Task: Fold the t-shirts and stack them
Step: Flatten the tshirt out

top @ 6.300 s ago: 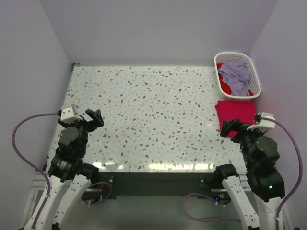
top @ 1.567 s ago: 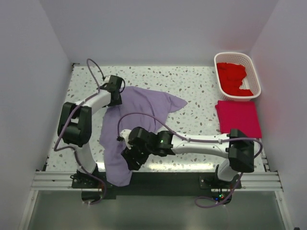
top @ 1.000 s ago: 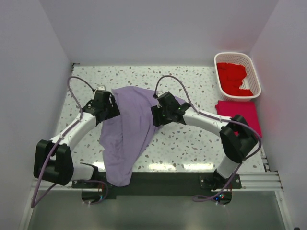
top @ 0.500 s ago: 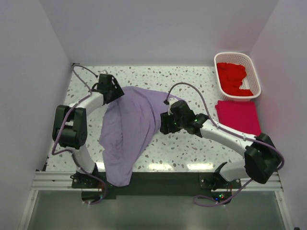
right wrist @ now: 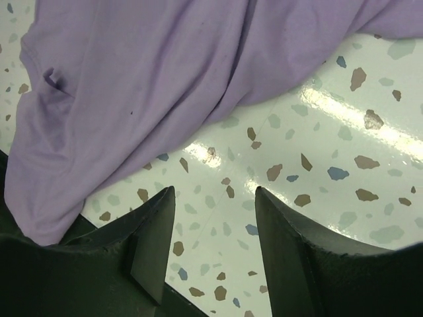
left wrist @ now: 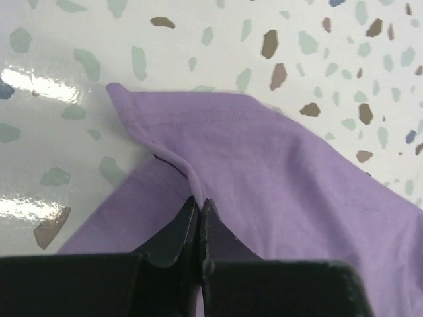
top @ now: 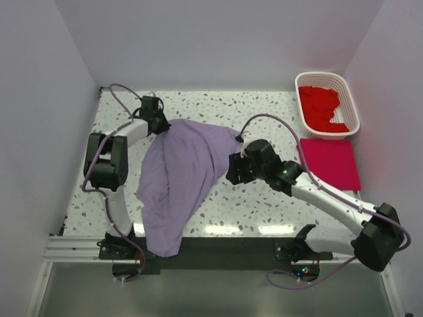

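Lavender t-shirt (top: 182,172) sprawls left of centre, near end drooping off the table (top: 264,119) — it looks light and limp; left gripper (left wrist: 198,201) pinches its far-left hem; right gripper (right wrist: 215,191) gapes empty beside its right edge — probably the next hold.

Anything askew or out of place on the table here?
The lavender t-shirt lies rumpled and slanted, its lower end drooping over the near edge of the table. The left tool is shut on its far corner. Nothing else stands out.
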Robot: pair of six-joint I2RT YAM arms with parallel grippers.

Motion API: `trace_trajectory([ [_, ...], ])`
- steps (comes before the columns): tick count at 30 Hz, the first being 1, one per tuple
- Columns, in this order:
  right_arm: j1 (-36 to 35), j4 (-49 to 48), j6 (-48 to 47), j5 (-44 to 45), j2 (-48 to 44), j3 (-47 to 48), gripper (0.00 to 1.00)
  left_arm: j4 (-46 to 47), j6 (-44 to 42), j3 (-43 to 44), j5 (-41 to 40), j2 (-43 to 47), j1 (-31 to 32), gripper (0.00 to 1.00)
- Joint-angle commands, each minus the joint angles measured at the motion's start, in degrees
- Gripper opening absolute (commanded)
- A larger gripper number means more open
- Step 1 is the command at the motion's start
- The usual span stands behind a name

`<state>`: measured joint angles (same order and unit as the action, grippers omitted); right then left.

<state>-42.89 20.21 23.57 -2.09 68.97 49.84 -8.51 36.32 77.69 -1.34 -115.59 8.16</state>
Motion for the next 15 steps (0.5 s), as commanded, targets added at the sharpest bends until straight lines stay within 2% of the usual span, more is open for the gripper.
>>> trace_trajectory([
  [1,-0.2,2.9,-0.3,4.2,-4.1,1.0,0.56,3.1,-4.0,2.2,3.6,7.9,3.3,0.00],
  [3,-0.2,5.4,0.2,9.6,-7.9,1.7,0.56,2.7,-5.1,1.2,3.5,13.2,6.6,0.00],
  [9,-0.2,12.6,0.9,28.8,-18.9,4.5,0.57,5.0,-3.4,-5.2,2.2,25.9,24.0,0.04],
  [10,-0.2,15.0,1.3,30.9,-20.4,5.0,0.57,5.7,-3.1,-7.3,2.2,26.9,28.5,0.05],
  [13,-0.2,15.9,0.0,36.9,-27.3,4.8,0.64,6.6,-3.1,-9.6,0.0,28.7,36.2,0.09],
  [15,-0.2,16.0,-1.3,37.2,-29.8,4.6,0.66,6.1,-2.5,-10.5,-1.1,28.2,37.5,0.09],
])
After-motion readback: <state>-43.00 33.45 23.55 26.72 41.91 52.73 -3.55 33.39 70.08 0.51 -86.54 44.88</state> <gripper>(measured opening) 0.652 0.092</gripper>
